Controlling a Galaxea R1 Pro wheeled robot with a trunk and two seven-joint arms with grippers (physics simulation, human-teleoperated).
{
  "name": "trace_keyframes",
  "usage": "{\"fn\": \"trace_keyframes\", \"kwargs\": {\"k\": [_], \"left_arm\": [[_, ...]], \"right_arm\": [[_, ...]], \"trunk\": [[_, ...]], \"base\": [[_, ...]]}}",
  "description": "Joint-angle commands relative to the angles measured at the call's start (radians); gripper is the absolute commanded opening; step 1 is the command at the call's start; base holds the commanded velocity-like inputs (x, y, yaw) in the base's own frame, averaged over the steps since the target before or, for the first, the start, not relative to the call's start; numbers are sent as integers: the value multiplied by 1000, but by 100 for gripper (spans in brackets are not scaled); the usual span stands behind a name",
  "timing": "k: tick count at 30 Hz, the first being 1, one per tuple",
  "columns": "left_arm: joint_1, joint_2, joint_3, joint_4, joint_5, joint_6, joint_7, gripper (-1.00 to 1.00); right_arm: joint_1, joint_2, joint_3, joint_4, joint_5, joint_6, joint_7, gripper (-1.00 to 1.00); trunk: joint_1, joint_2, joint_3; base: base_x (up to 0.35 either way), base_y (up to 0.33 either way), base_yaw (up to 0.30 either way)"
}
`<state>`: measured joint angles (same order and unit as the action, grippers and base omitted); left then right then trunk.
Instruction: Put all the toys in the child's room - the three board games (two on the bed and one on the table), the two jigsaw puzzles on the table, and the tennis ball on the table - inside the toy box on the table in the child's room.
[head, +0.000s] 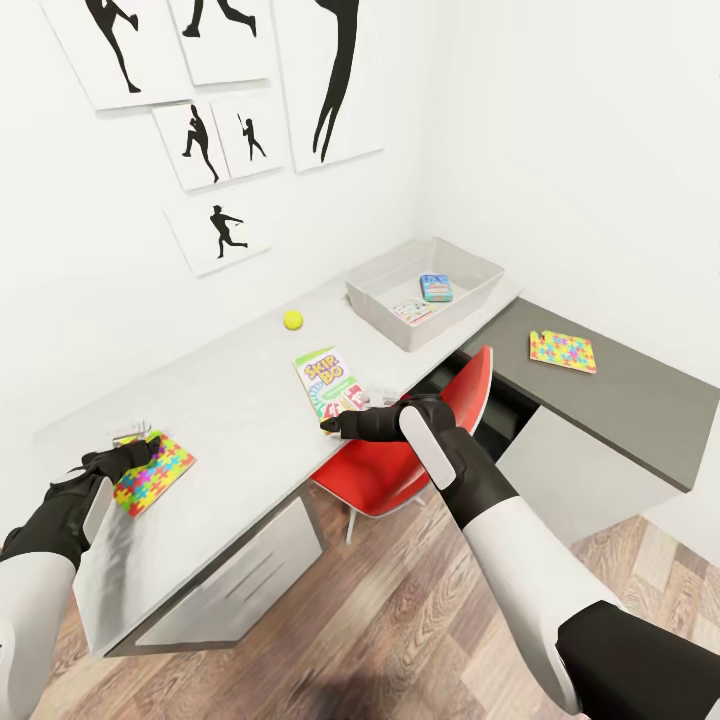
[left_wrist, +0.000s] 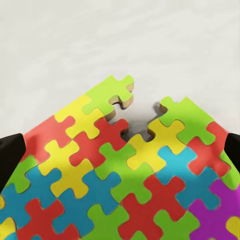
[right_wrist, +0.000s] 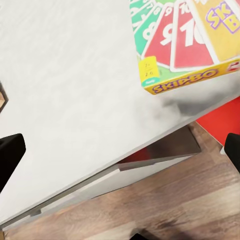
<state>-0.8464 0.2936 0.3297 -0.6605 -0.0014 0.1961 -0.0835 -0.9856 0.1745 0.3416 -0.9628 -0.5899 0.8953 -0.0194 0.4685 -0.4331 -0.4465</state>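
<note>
The room is brightly and evenly lit with soft, diffuse light and no visible lamp. The white walls wash out to near-featureless glare. Shadows are faint: a soft one under the tennis ball (head: 293, 319), a darker patch under the table (head: 230, 400) behind the red chair (head: 420, 450). The head view bends straight lines toward its edges, wide-angle style. In the left wrist view the jigsaw puzzle (left_wrist: 125, 175) is crisp, casting a thin shadow. The right wrist view shows a hazy shadow beneath the game box (right_wrist: 185, 45).

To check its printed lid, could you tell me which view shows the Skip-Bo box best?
The head view: the whole Skip-Bo box lies on the table. The right wrist view shows one corner, closer.
</note>
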Motion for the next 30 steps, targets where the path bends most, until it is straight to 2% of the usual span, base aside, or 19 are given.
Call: {"fn": "trace_keyframes", "kwargs": {"k": [1, 8, 30], "left_arm": [[-1, -1, 5, -2, 0, 6, -7, 100], [-1, -1, 5, -16, 0, 8, -8, 100], [-1, -1, 5, -22, 0, 13, -8, 100]], "right_arm": [[-1, 0, 0, -1, -2, 4, -2, 100], [-1, 0, -1, -1, -2, 4, -2, 100], [-1, 0, 0, 0, -2, 4, -2, 100]], "trunk": [[1, -2, -1], [1, -2, -1], [1, -2, -1]], "base": [[0, 0, 0], [12, 0, 0], [145, 0, 0]]}}
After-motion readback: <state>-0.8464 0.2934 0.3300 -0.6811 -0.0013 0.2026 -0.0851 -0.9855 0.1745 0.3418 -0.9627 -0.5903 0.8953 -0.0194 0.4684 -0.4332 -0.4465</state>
